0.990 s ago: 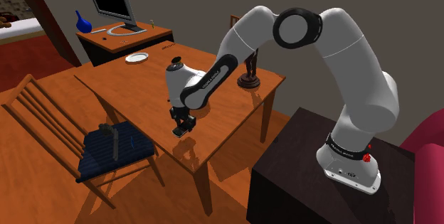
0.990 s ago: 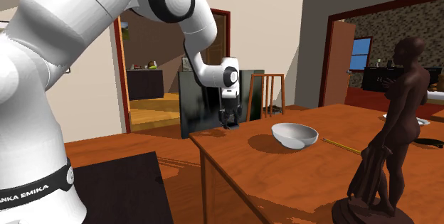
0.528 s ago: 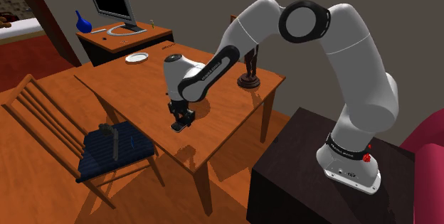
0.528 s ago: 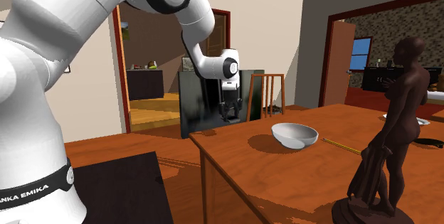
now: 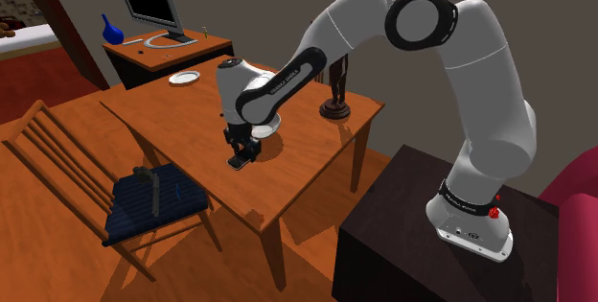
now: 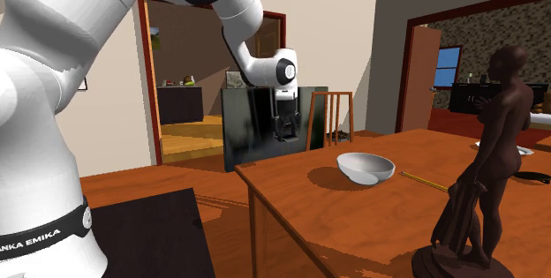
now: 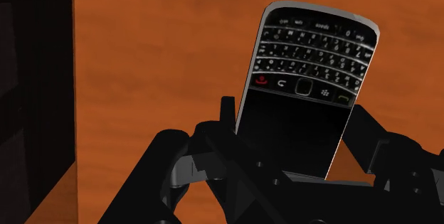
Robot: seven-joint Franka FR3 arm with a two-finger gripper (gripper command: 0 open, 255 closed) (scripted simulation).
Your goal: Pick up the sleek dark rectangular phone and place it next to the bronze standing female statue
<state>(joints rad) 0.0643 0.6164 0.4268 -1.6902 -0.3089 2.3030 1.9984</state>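
Above the table, the downturned gripper clasps a phone.

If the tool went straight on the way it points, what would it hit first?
The wooden table below the tool, most likely with the clasped phone touching down first; the gap is hard to judge.

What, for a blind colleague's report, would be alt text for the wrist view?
A black keypad phone is clasped by the black gripper over an orange-brown wooden table. A dark panel lies off to one side of the gripper.
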